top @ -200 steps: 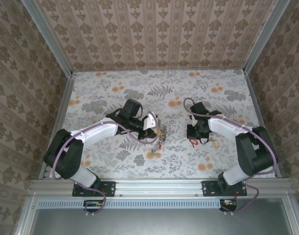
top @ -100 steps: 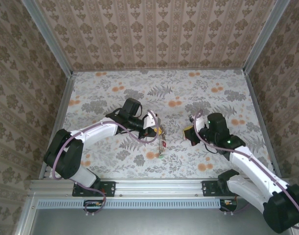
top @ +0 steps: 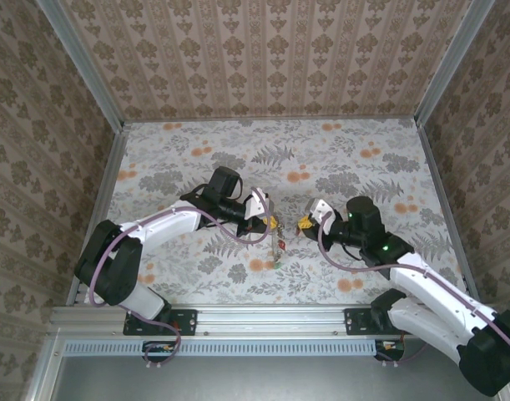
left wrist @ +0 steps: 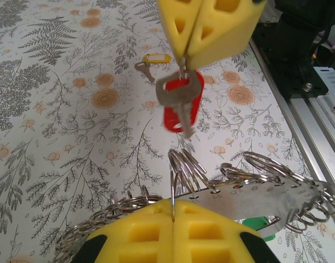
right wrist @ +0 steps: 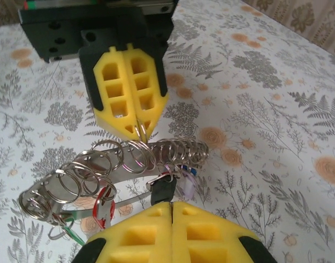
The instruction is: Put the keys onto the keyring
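table (top: 196,159): white, grey ferns, orange blossoms
walls (top: 263,58): tan, striped damask
left gripper (left wrist: 174,204): yellow foam, black shell
right gripper (right wrist: 171,205): yellow foam
held key (left wrist: 181,107): silver blade, red head
keyring (left wrist: 255,192): silvery loops
loose key (left wrist: 151,59): yellow head

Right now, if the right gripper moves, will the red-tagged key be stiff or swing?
The red-tagged key probably swings: it dangles tilted below the shut right gripper. Its red tag seems loosely joined, so it may flop. Both look thin, likely light.

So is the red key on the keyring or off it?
Off. The red key hangs from the right tool, apart from the keyring in the left tool.
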